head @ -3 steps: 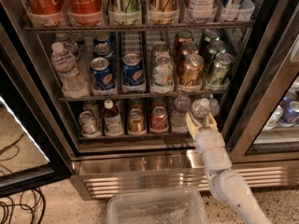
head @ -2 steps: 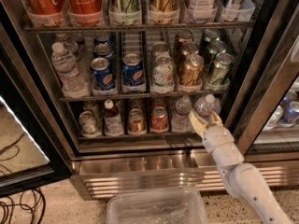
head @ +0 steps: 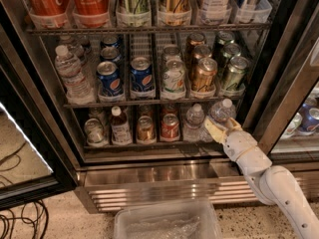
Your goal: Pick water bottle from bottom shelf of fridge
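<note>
The fridge (head: 159, 183) stands open in the camera view. On its bottom shelf (head: 144, 145) a small clear water bottle (head: 193, 122) with a white cap stands upright in a lane right of centre. A second, identical water bottle (head: 222, 110) is tilted at the shelf's right end. My gripper (head: 223, 127) reaches in from the lower right and is shut around this tilted bottle's lower body, with a yellowish finger (head: 213, 130) on its left side. The white arm hides the bottle's base.
The bottom shelf also holds a dark-labelled bottle (head: 119, 126) and cans (head: 145, 128). A taller clear bottle (head: 70, 73) and cans (head: 142, 74) sit on the rack above. A clear plastic bin (head: 167, 224) lies on the floor in front. The open door (head: 30, 133) is at left and the black frame (head: 279, 83) at right.
My gripper and arm have shifted right and slightly outward. The tilted water bottle has moved right with the gripper, away from the upright bottle.
</note>
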Motion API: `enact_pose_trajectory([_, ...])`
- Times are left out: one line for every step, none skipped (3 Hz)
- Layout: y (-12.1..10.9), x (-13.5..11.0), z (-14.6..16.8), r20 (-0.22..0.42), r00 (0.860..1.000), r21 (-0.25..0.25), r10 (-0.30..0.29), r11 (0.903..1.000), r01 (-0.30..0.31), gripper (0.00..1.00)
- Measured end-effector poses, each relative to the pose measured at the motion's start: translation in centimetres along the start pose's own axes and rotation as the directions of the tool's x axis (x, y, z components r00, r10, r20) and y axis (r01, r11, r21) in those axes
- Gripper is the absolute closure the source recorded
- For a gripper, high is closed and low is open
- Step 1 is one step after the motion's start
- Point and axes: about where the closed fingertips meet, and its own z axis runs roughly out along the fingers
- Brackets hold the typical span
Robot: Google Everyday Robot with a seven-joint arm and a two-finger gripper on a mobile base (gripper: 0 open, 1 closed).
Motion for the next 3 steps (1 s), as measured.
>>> enact_pose_trajectory([0.0, 0.0, 0.0, 0.000, 1.000, 0.000, 0.000, 1.0000, 0.000, 1.00])
enact_pose_trajectory([2.4, -0.2, -0.6, -0.018, 0.999, -0.052, 0.027, 0.9982, -0.028, 1.00])
enact_pose_trajectory([5.7, -0.8, -2.1, -0.034, 0.996, -0.100, 0.082, 0.9914, -0.085, 1.00])
